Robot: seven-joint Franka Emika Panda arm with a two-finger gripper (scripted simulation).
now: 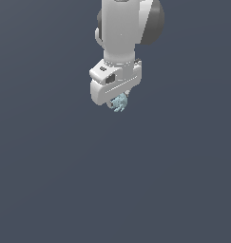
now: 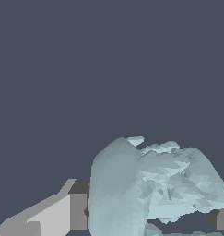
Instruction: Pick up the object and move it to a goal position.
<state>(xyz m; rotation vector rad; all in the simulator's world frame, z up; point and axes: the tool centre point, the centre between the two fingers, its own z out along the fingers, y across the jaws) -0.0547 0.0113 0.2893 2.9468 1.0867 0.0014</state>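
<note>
The object is a small pale blue-grey lumpy thing that hangs just under the white gripper in the upper middle of the exterior view, well above the dark floor. In the wrist view the object fills the space between the fingers, with one grey finger on each side of it. The gripper is shut on the object. The fingertips are mostly hidden by the gripper body in the exterior view.
The white arm comes down from the top of the exterior view. A plain dark grey-blue floor is all around, with nothing else on it.
</note>
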